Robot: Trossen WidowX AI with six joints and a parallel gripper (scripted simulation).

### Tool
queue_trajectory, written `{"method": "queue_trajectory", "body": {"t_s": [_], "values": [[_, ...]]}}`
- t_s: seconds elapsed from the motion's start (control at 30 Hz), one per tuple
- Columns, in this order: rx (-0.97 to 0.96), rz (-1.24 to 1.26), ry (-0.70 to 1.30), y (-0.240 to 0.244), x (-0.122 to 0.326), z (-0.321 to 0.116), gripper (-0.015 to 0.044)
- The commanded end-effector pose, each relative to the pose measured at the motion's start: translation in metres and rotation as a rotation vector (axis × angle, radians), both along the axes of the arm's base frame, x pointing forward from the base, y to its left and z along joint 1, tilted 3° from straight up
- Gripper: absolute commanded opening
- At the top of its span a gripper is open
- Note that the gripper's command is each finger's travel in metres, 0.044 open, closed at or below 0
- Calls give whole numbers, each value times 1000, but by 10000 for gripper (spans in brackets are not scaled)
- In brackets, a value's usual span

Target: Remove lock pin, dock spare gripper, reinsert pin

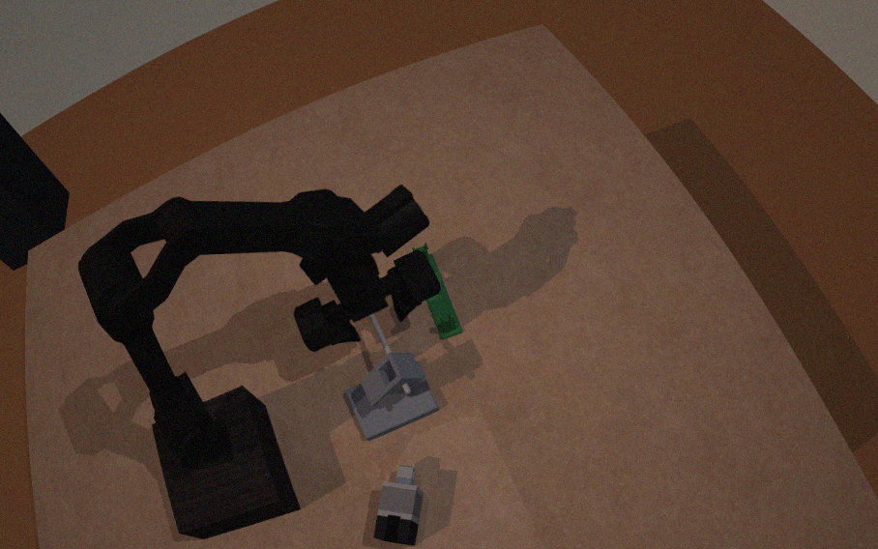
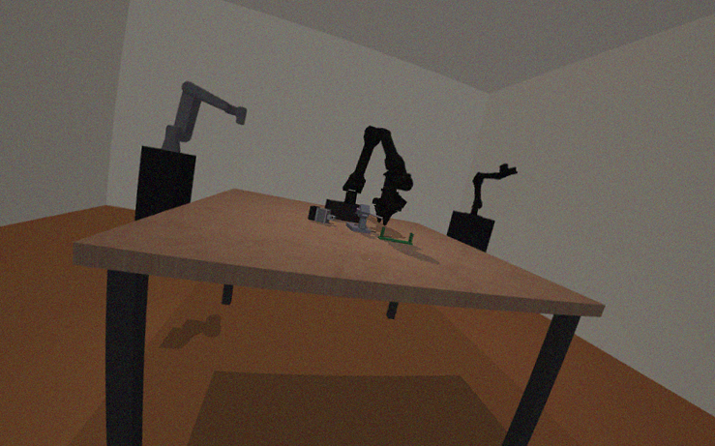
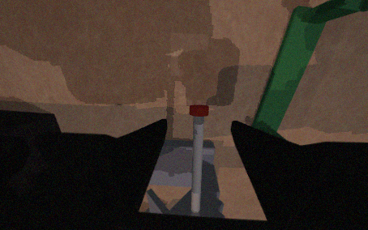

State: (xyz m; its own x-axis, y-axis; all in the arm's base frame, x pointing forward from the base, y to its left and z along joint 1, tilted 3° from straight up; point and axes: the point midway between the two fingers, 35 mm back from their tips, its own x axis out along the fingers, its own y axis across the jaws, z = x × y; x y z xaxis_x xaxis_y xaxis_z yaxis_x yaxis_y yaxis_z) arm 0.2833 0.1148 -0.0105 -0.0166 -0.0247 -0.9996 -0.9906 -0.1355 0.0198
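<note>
The lock pin (image 1: 383, 337) (image 3: 197, 162) is a thin grey rod with a red cap (image 3: 198, 110). It sticks out sideways from the socket of the grey mount (image 1: 392, 404) (image 2: 361, 222) (image 3: 178, 163). My gripper (image 1: 370, 310) (image 2: 384, 217) (image 3: 198, 124) is open and low over the mount. Its two black fingers stand on either side of the pin's outer shaft with a gap on each side. The spare gripper (image 1: 399, 504) (image 2: 321, 215), grey with black fingers, lies on the table in front of the mount, apart from it.
A green rack (image 1: 441, 301) (image 2: 395, 240) (image 3: 289, 73) lies on the wooden table (image 1: 615, 323) (image 2: 300, 258) just right of my right finger. My arm's black base (image 1: 219, 462) stands left of the mount. Two other arms on pedestals stand off the table.
</note>
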Motion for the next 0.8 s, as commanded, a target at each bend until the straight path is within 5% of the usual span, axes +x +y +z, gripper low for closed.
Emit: {"method": "queue_trajectory", "body": {"t_s": [0.0, 0.07, 0.43, 0.77], "values": [[1, 3, 5, 0, -2, -3, 300], [1, 3, 5, 0, -2, -3, 300], [1, 3, 5, 0, -2, -3, 11], [3, 2, 5, 0, -2, -3, 0]]}}
